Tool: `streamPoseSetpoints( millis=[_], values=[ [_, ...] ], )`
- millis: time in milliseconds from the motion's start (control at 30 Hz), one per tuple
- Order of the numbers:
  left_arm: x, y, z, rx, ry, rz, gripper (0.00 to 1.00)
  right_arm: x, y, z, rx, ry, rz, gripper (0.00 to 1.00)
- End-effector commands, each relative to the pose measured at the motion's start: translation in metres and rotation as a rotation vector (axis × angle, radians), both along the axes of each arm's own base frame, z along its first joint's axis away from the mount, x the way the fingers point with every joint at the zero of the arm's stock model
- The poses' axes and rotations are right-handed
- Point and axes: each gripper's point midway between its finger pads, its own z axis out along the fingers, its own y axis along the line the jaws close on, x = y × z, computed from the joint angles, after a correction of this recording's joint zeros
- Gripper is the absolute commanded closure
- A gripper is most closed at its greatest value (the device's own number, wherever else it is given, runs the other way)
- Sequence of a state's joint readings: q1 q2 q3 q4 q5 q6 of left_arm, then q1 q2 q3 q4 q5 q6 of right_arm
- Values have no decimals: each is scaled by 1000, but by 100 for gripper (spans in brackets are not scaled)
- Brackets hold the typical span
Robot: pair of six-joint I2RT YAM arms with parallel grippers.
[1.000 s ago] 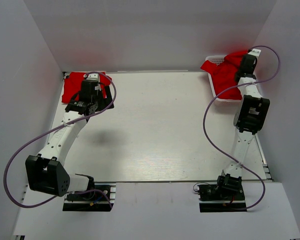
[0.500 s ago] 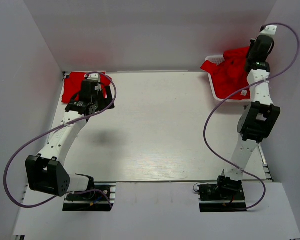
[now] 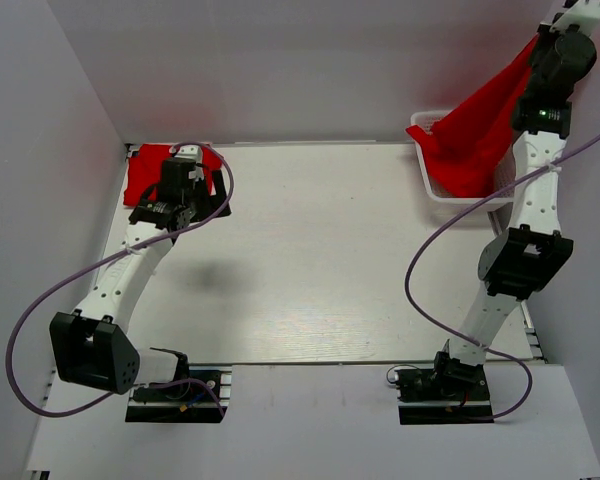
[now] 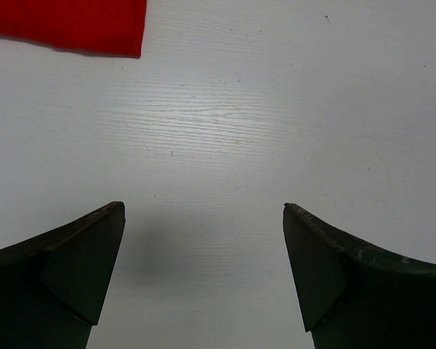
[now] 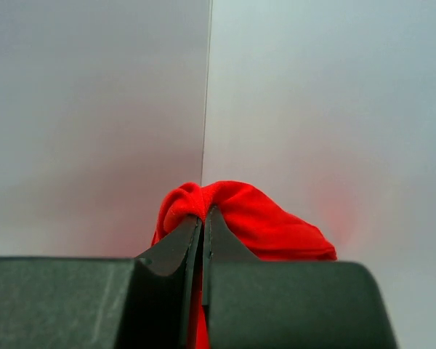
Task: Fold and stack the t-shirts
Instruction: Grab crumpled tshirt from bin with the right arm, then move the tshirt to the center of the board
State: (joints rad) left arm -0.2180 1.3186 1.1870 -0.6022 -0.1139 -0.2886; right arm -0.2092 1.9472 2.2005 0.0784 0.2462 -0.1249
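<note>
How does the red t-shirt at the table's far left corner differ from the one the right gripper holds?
The left t-shirt lies flat on the table; the right t-shirt hangs stretched in the air, its lower end at the white basket. The left gripper stands open over bare table near the left t-shirt, not gripping it; the right gripper is shut on the right t-shirt's bunched top. Both are plain bright red.

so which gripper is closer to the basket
Right. The right gripper is above the basket, shut on a red shirt hanging into it; the left gripper is across the table by a second shirt.
</note>
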Motion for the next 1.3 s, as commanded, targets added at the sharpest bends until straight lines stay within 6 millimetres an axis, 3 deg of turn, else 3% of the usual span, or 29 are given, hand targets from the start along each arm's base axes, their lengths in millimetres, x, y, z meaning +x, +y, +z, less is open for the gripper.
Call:
streamPoseSetpoints(
  millis=[0,33,133,400,567,700,800,933,967,1000,1067,1133,1167,1233,1267],
  values=[
    [0,-5,30,-28,-74,-26,0,-94,29,160,-93,-423,50,100],
    [-1,-7,30,-33,-73,-33,0,-92,39,161,-78,-439,118,100],
    [0,-8,35,-42,-90,-41,0,-113,74,189,-150,-547,266,100],
    [-5,-10,45,-51,-118,-62,0,-152,149,231,-8,-733,735,100],
    [-7,-10,49,-55,-136,-62,0,-177,205,237,60,-751,1044,100],
    [-8,-12,55,-64,-155,-71,0,-192,256,227,54,-686,1222,100],
    [-9,-11,58,-66,-164,-71,0,-187,293,205,72,-580,1326,100],
    [-10,-11,61,-68,-173,-71,0,-186,355,158,56,-374,1522,100],
    [-12,-9,65,-65,-184,-64,0,-185,378,135,73,-262,1590,100],
    [-12,-9,65,-65,-184,-64,0,-185,387,125,68,-220,1613,100],
    [-13,-3,71,-52,-206,-39,0,-184,419,85,47,-95,1666,100],
    [-14,1,75,-44,-218,-23,0,-188,432,65,36,-51,1672,100],
    [-16,3,79,-41,-230,-14,0,-183,439,41,36,8,1672,100],
    [-18,6,80,-32,-232,0,0,-187,449,17,17,45,1669,100],
    [-18,11,80,-19,-235,21,0,-179,452,-11,22,96,1648,100]
  ],
)
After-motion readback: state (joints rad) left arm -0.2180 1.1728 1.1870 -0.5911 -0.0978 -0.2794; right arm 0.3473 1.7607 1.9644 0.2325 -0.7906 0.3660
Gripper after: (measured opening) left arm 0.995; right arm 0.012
